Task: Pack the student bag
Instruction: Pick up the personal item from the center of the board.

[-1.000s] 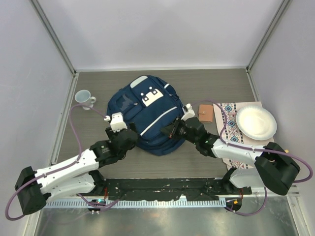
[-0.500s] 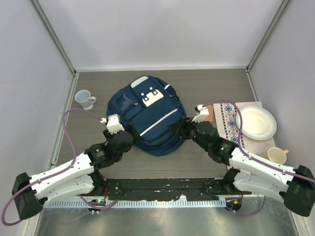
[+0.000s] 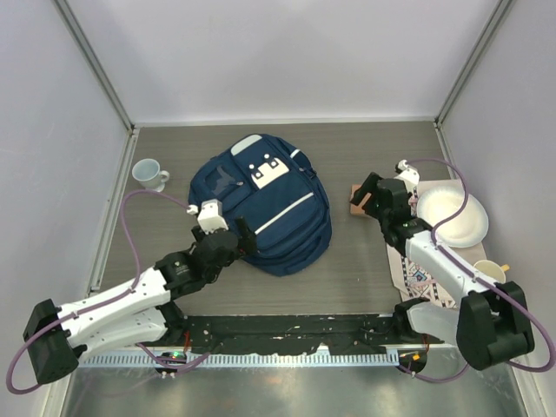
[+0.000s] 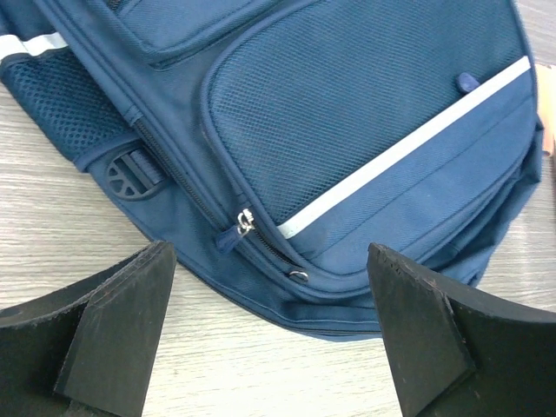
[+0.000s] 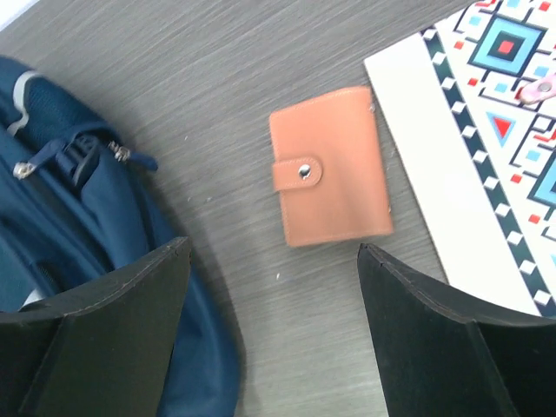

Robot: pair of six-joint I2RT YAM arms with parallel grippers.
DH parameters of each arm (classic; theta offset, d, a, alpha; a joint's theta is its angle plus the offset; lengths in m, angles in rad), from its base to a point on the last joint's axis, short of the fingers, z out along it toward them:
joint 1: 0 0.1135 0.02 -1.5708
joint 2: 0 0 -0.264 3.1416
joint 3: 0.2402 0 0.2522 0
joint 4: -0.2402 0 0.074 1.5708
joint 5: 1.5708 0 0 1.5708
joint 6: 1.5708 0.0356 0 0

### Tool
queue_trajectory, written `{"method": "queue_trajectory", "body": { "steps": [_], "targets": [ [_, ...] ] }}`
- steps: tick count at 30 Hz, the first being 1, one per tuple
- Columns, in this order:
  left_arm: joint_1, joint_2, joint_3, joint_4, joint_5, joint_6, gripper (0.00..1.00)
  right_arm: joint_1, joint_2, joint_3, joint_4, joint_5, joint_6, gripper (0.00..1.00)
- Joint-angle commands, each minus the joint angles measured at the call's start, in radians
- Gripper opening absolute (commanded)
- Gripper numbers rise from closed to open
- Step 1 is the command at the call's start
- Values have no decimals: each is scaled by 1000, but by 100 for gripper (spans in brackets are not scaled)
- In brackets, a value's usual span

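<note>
Tan wallet [image 5: 330,165] lies just beyond the right fingers [image 5: 434,339], spread wide and empty; left fingers [image 4: 104,330], equally open and empty, face the student bag [image 4: 365,113].

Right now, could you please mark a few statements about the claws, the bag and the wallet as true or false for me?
1. The right claw is open over the wallet. True.
2. The left claw is shut on the bag. False: it is open and holds nothing, with the bag's lower edge in front of it.
3. The plate sits on the patterned cloth. True.
4. The wallet lies on the cloth. False: it lies on the bare table, beside the cloth's edge.
</note>
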Motion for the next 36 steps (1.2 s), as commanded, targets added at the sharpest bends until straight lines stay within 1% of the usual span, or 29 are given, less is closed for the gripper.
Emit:
{"method": "queue_trajectory", "body": {
  "steps": [1,3,6,10,12,13,16,20,25,27,29,34,36],
  "targets": [
    [4,-30,-4,85,22,30,96,-78,58,61,117,-3,-5,83],
    [4,-35,0,79,23,39,97,-132,116,76,131,-33,-9,83],
    [4,-41,-1,79,29,50,99,-208,220,121,124,-129,-35,83],
    [4,-39,-15,106,37,61,99,-271,370,170,161,-253,-64,83],
    [4,-36,-15,111,40,67,100,-291,444,185,173,-316,-74,81],
    [4,-35,-14,111,43,78,99,-293,464,184,229,-364,-86,80],
    [4,-30,-14,112,37,90,100,-292,530,197,254,-387,-92,79],
    [4,-36,-18,102,31,95,100,-292,578,214,262,-412,-107,79],
    [4,-48,-35,111,22,95,99,-292,627,239,225,-441,-129,73],
    [6,-48,-37,109,23,96,100,-293,641,228,236,-480,-126,65],
    [4,-45,-37,108,25,96,100,-293,645,214,254,-502,-120,62],
    [4,-29,-41,114,29,98,99,-289,645,182,283,-599,-111,60],
    [6,-22,-41,118,32,96,100,-273,626,159,291,-600,-91,60]
  ]
}}
